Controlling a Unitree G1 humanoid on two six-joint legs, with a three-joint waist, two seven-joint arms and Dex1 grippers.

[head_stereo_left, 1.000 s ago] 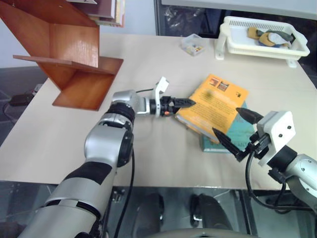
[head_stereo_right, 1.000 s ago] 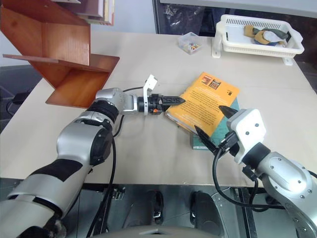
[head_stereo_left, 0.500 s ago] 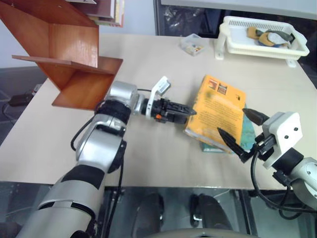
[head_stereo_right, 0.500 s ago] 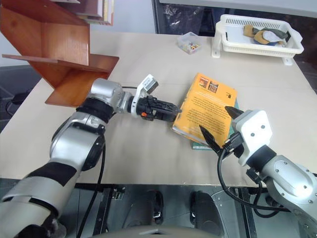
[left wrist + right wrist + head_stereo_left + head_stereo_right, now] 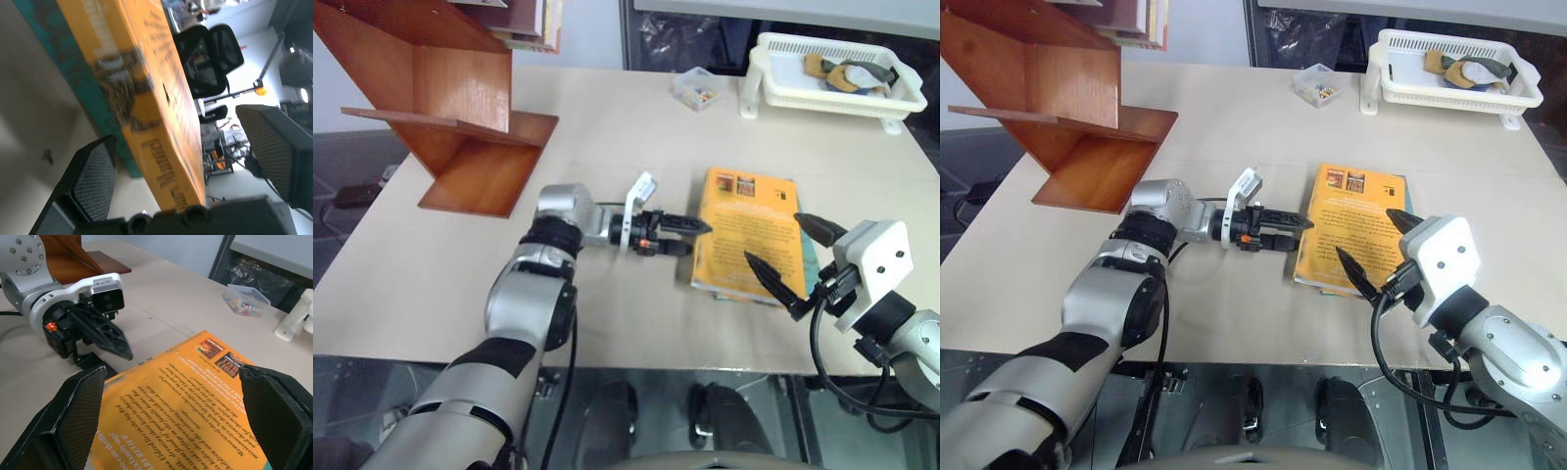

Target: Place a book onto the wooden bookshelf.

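The left gripper [image 5: 1295, 232] is straddling the book's [image 5: 1351, 227] spine edge, fingers apart; the right gripper [image 5: 1371, 253] is hovering wide over its cover. The shelf [image 5: 1067, 108] is standing off to the left of them. Closing shallow on that edge risks the thick book slipping free.

Silver-grey arms with black joint bands, black cables, white wrist housings, 2 black pointed fingers [image 5: 769, 276] per tool.

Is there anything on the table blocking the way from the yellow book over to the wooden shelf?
Only the robot's own left arm lies across that stretch of table. Otherwise nothing visible stands between the book and the shelf.
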